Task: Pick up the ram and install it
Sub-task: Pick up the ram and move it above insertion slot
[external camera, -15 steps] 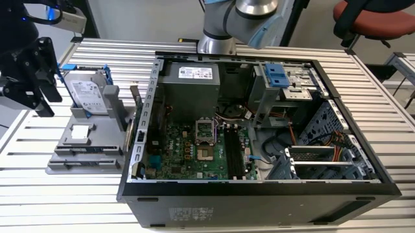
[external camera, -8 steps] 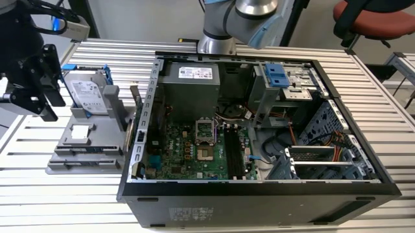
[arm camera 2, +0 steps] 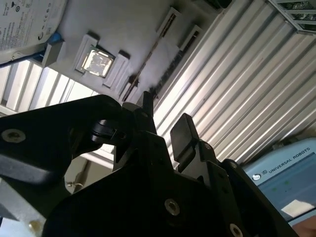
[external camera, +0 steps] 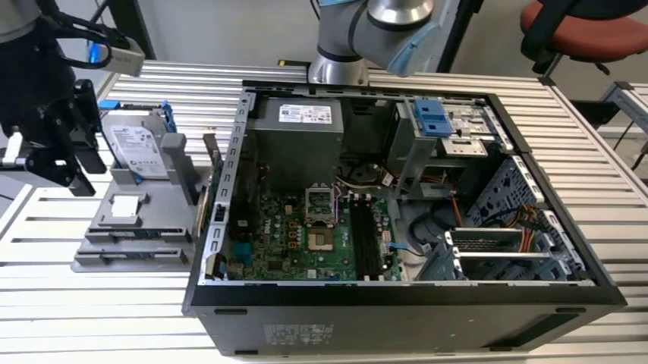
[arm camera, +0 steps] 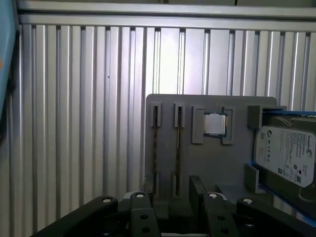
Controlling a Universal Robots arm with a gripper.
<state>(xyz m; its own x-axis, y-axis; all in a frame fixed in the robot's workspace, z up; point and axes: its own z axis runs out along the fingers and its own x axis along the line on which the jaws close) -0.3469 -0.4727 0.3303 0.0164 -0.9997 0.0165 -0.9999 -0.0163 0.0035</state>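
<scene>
Over grey tray (arm camera: 212,168) edge | claw (arm camera: 173,190) parted, empty; ram (arm camera: 177,143) slotted edge-up; slatted table (arm camera: 74,123) alongside

A silver-jointed robot arm (external camera: 395,11) with pale blue caps (external camera: 417,42) bearing white lettering carries a matte black gripper (arm camera 2: 165,107), its angular plates (arm camera 2: 44,143) fastened by bright round screws (arm camera 2: 171,206).

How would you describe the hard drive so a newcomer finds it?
Find the open computer case; a grey holder sits beside it, on the exterior view's left. The hard drive leans at the holder's end farther from that camera. It is a silver box in a blue frame, much bigger than the small square chip lying flat nearby.
</scene>
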